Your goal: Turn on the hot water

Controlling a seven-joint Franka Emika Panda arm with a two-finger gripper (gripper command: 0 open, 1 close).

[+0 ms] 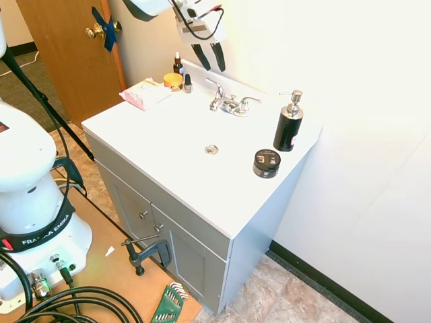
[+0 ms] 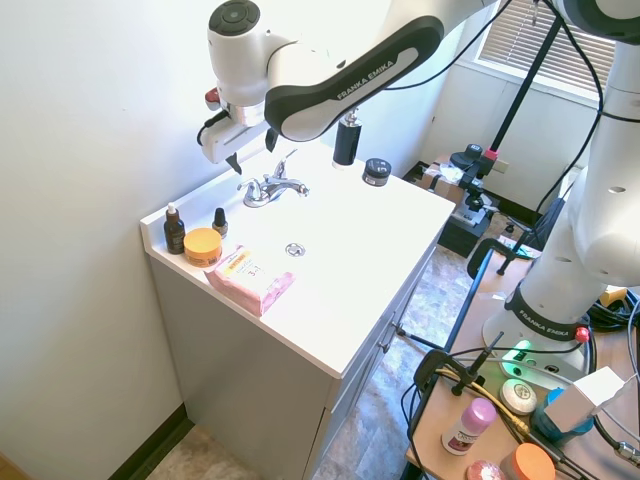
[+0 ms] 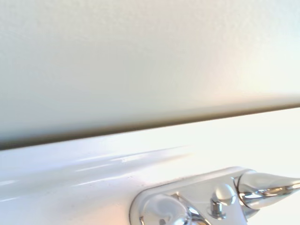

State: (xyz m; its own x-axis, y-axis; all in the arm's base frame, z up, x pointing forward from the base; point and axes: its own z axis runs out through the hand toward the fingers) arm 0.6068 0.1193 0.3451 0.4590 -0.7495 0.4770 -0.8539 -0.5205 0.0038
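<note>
Hovering: gripper (image 1: 210,58) hangs above the faucet (image 1: 229,103), pointing down, touching nothing
Fingers: spread apart, empty
Arm: bent over the sink (image 1: 168,134)

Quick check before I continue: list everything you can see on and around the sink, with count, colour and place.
faucet: one, chrome, two handles, back of the sink
drain: one, metal, in the basin
soap pump: one, black with silver top, on the counter beside the faucet
round tin: one, black, near the counter edge by the soap pump
dropper bottles: two, dark, far back corner
orange jar: one, beside the bottles
pink packet: one, in front of the orange jar
cabinet: one, grey, under the sink
door: one, brown, brass knob
gripper: one, black fingers, open, above the faucet
</note>
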